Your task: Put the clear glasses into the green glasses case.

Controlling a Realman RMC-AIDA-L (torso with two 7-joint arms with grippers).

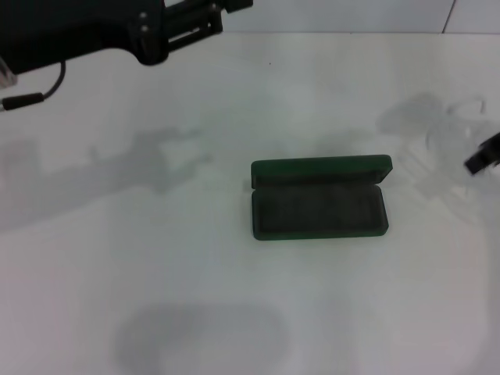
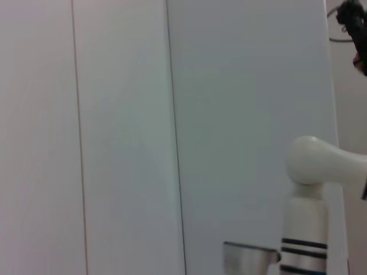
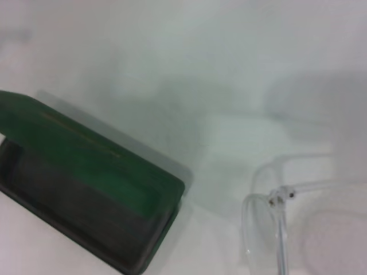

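— Green glasses case (image 1: 319,205)?
— Lying open near the middle of the white surface (image 1: 156,297). Rectangular, hard-shelled, corners rounded; lid standing up along the far edge, dark grey matte lining in the tray. Nothing inside. Faint line of gold lettering on the lid in the right wrist view (image 3: 86,166).

— Clear glasses (image 1: 449,144)?
— Off to the right of the case, apart from it, toward the far right edge of the surface. Colourless, fully transparent plastic, curved wraparound lenses, thin clear arms. Seen close in the right wrist view (image 3: 281,223): glossy rim, small hinge at the corner, one arm running away from it.

— Right end effector (image 1: 484,154)?
— Only a black tip at the right edge, right at the glasses. Open or clenched: cannot tell. Touching the glasses or not: cannot tell.

— Left end effector (image 1: 195,19)?
— Black, blocky, up at the far left corner, well away from case and glasses. State of the fingers: cannot tell. Left wrist view: pale wall panels only, plus a white rounded fitting (image 2: 312,189).
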